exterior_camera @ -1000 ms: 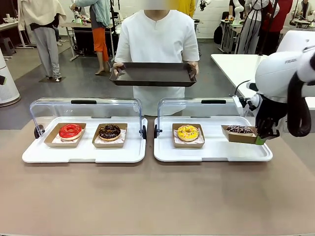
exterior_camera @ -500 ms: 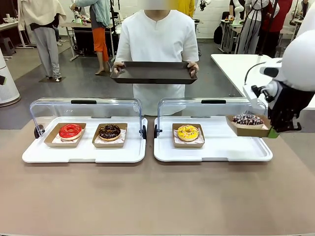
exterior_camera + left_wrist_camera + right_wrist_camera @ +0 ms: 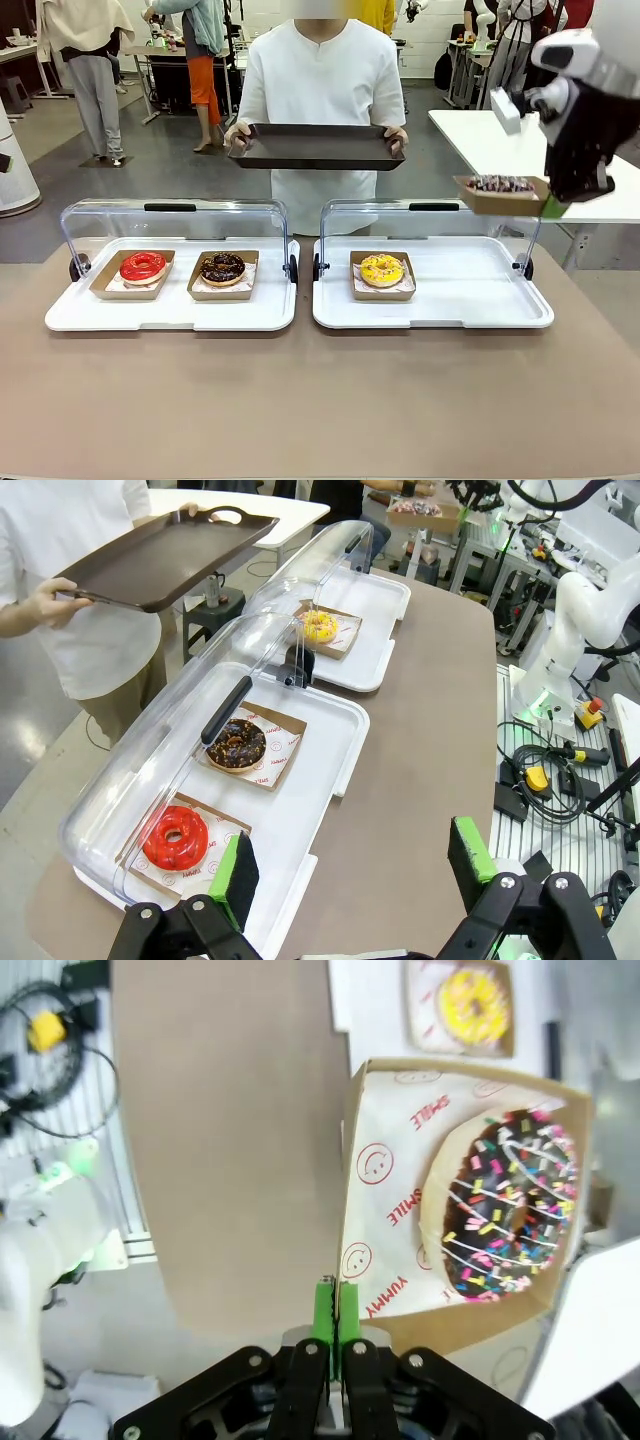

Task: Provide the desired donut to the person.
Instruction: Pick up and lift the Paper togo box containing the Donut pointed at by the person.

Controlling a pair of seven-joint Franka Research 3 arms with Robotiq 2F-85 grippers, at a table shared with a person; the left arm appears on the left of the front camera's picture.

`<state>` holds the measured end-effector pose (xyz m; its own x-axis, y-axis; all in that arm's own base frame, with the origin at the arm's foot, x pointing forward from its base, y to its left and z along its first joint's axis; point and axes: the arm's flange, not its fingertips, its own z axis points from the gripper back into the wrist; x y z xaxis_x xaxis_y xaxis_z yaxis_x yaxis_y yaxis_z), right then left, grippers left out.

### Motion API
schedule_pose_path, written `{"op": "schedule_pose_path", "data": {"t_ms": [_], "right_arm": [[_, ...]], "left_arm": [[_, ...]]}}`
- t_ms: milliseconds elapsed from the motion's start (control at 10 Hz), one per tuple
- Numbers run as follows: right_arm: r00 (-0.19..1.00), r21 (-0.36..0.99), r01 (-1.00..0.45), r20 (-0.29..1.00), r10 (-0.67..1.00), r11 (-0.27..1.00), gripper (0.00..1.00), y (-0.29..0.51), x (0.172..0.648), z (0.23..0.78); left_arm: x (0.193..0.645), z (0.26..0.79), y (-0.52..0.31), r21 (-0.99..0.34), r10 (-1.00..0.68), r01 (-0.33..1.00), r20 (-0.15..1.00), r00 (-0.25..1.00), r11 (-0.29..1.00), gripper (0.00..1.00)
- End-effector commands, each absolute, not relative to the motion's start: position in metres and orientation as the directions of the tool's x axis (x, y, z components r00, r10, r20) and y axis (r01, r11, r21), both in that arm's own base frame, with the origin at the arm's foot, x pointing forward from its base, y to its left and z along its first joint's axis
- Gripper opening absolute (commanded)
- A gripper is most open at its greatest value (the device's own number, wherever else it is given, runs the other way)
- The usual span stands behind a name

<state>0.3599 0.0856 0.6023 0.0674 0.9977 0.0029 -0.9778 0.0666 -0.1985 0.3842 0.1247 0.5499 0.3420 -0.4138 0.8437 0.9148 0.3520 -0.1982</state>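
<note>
The chocolate donut with coloured sprinkles (image 3: 499, 184) lies in a small cardboard box (image 3: 490, 199). My right gripper (image 3: 552, 206) is shut on the box's edge and holds it in the air, above the right end of the right display tray (image 3: 436, 312). In the right wrist view the green pads (image 3: 324, 1310) pinch the box wall (image 3: 348, 1210), with the sprinkled donut (image 3: 505, 1205) beyond them. The person (image 3: 318, 70), in a white shirt, stands across the table and holds out a dark brown tray (image 3: 315, 147) with both hands. My left gripper (image 3: 352, 865) hangs open over the table's left end, holding nothing.
A yellow donut (image 3: 381, 269) sits boxed on the right display tray. The left display tray (image 3: 170, 312) carries a red donut (image 3: 143, 266) and a chocolate donut (image 3: 222, 267). Both clear lids (image 3: 175, 222) stand raised at the back. A white side table (image 3: 490, 135) is at the far right.
My right gripper has lifted the boxed sprinkled donut off the right display tray and carried it up, to above the level of the lid. The person has kept the tray held out.
</note>
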Motion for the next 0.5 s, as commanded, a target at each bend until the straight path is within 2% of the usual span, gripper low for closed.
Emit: {"op": "schedule_pose_path", "data": {"t_ms": [0,200,400], "right_arm": [[0.108,-0.191,-0.976,-0.024,0.994,0.101,0.00,0.103,0.375,0.624],[0.095,-0.188,-0.978,-0.040,0.995,0.086,0.00,0.111,0.383,0.627],[0.082,-0.204,-0.976,0.003,0.997,0.081,0.00,0.102,0.373,0.626]], "left_arm": [[0.384,0.551,0.125,-0.196,-0.404,0.916,0.850,0.336,0.351,1.00],[0.384,0.551,0.125,-0.196,-0.404,0.916,0.850,0.336,0.351,1.00],[0.384,0.551,0.125,-0.196,-0.404,0.916,0.850,0.336,0.351,1.00]]}}
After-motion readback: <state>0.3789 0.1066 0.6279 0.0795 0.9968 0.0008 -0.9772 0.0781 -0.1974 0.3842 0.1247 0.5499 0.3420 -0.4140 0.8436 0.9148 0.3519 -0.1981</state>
